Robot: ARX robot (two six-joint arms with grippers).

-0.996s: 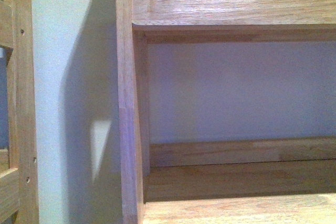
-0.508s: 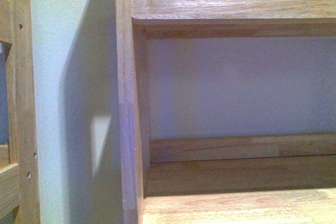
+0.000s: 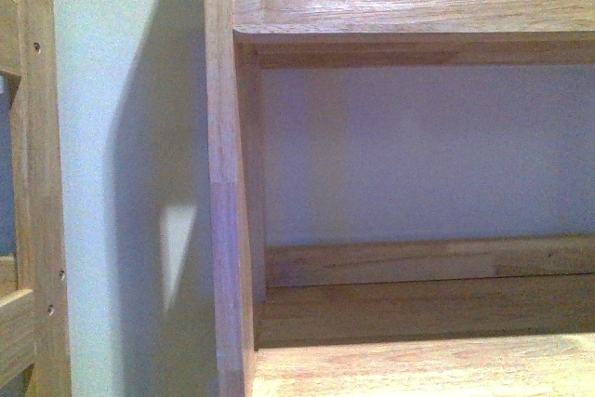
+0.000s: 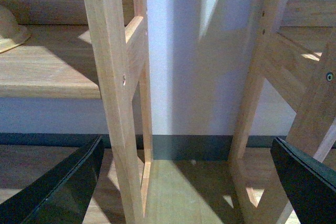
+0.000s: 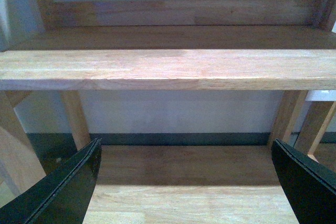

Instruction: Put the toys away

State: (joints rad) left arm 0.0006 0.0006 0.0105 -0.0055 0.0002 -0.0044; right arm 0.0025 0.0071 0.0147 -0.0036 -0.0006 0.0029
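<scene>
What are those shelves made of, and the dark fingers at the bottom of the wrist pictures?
The shelf board looks like pale solid wood, smooth and lightly finished: grain and joined strips show. The upright post looks the same. The left end effector fingers look like matte black plastic, though that is uncertain.

A wooden shelf unit [image 3: 409, 6] of pale oak-coloured boards stands against a plain whitish wall [image 3: 121, 137]. Its upright post [image 3: 228, 230] throws a broad shadow onto the wall, broken by one small bright patch of light [image 3: 177, 248]. Just left of it stands a second wooden frame [image 3: 37, 183] — screw holes show along its edge. Lower down, a dark skirting strip [image 4: 189, 145] runs along the foot of the wall, above a light wooden floor [image 4: 178, 192]. A bare shelf board [image 5: 168, 66] catches warm light along its front edge — the back of it lies in shade.
</scene>
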